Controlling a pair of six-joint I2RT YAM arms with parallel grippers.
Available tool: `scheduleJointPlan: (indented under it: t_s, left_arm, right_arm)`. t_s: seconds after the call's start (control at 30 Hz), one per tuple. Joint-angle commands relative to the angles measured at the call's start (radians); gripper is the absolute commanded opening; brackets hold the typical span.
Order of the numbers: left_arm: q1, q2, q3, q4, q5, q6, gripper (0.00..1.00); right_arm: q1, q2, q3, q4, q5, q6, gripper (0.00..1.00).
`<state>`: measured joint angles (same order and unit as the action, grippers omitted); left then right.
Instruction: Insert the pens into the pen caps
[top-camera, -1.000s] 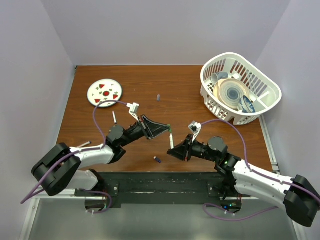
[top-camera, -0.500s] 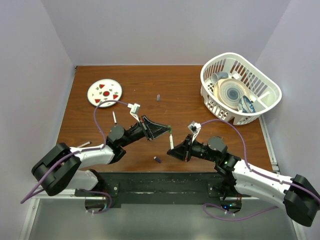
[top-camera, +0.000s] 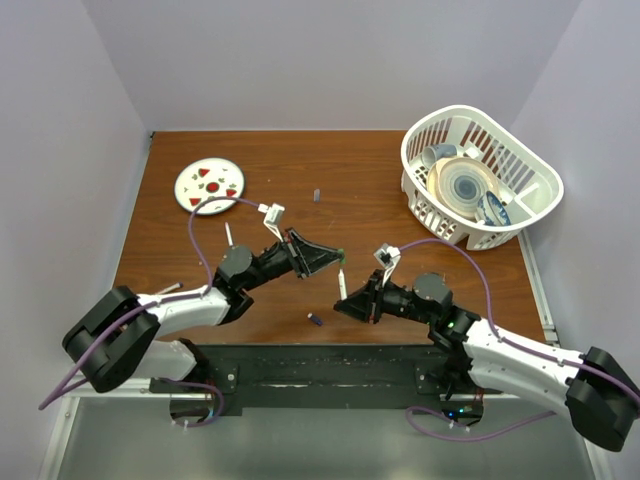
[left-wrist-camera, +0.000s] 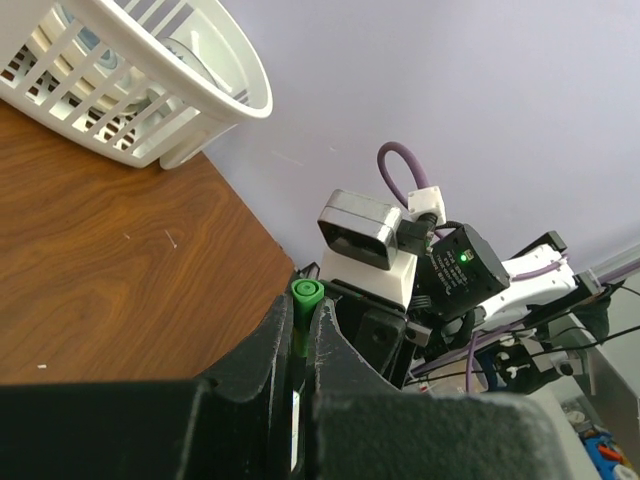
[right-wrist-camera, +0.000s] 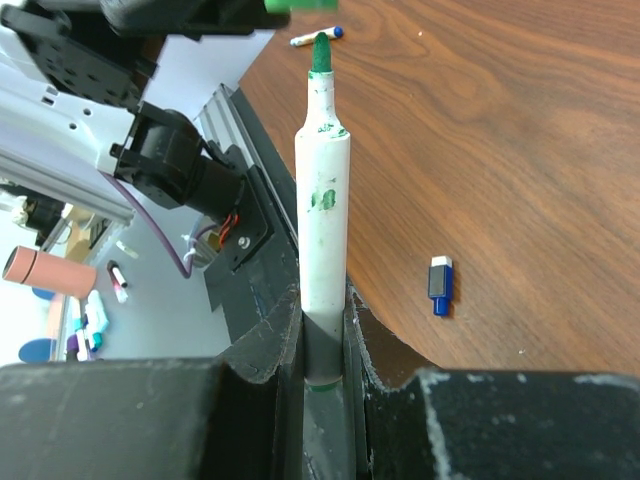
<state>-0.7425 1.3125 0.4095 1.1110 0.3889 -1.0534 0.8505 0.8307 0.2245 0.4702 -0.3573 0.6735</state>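
even, bright overhead light; soft shadows; near jaws blurred in wrist views.
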Motion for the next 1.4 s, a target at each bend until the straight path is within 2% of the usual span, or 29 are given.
scheduleJointPlan:
  t_s: [0.0, 0.5, 1.37]
  left_arm:
    - [-0.005, -0.051, 0.066, -0.060, -0.018, 0.075, 0.00]
    - [-0.005, -0.064, 0.034, -0.082, -0.039, 0.093, 0.00]
    - [-0.021, -0.022, -0.077, 0.093, 0.001, 0.015, 0.00]
  right_arm:
    - [0.005, 0.007, 0.022, 0.036, -0.005, 0.000, 0.00]
    - [0.009, -0.005, 0.022, 0.039, 0.003, 0.000, 0.00]
    - [0.009, -0.004, 0.064, 0.012, 0.061, -0.009, 0.00]
